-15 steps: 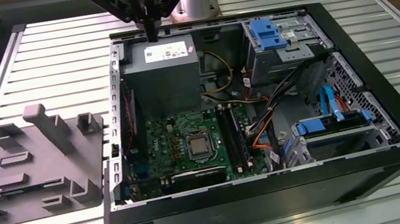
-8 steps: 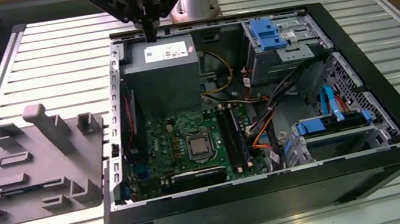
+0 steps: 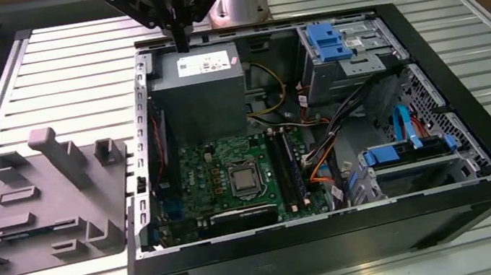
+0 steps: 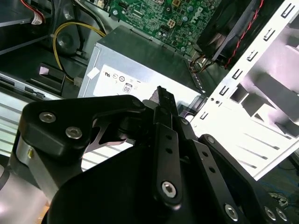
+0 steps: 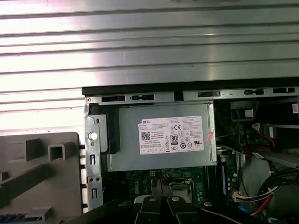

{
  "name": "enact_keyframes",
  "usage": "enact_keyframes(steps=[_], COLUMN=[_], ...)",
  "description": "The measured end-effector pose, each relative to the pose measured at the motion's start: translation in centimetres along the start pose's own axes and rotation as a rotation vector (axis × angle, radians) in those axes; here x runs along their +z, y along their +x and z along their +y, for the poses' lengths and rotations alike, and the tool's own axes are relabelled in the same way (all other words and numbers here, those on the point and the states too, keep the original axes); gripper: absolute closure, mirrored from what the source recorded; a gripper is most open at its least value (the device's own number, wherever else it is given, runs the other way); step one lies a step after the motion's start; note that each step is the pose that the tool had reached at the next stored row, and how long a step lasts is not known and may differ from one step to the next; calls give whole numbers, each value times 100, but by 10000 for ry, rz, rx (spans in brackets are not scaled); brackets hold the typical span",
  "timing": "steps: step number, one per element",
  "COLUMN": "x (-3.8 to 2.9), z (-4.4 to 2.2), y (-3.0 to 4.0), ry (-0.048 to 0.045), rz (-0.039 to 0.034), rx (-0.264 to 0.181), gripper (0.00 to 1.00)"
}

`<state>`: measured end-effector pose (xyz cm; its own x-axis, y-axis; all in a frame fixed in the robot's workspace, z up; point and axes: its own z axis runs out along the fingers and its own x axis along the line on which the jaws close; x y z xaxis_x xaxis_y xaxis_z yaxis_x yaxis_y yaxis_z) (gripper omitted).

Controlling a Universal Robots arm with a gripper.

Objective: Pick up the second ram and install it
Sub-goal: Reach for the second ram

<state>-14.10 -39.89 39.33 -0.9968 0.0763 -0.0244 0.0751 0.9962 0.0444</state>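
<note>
Black gripper point(image 4: 161, 93) linkage is closest to the lens in the second wrist view, jaws clenched, fingertips point(image 4: 164, 99) pressed together with nothing between them. Exterior view: gripper hangs high over the far edge of the open computer case point(image 3: 339, 244), tips pointing down above the grey power supply point(image 3: 195, 90), not touching it. Power supply sits in the case's far corner on the exterior view's left, white label up. Green motherboard point(image 3: 216, 167) is nearer than it, with the CPU socket point(image 3: 243, 178) in the middle and long black memory sockets point(image 3: 287, 168) just beside that on the exterior view's right; cannot tell if a stick sits in them. Blue drive brackets point(image 3: 329, 41) are at the far right of the case. Grey moulded tray point(image 3: 90, 204) lies on the slatted table point(image 3: 68, 62) outside the case, on the exterior view's left, well apart from the gripper. Long narrow dark strip lying in a tray slot looks like the second ram point(image 3: 33, 229), bluish in the first wrist view point(image 5: 25, 217); chips cannot be made out
</note>
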Motion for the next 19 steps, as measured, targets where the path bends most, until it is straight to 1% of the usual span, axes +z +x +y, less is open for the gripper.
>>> enact_keyframes(steps=[19], x=[-3], z=[-8], y=[102], ry=[0], rz=[0], rx=[-1], gripper=[89])
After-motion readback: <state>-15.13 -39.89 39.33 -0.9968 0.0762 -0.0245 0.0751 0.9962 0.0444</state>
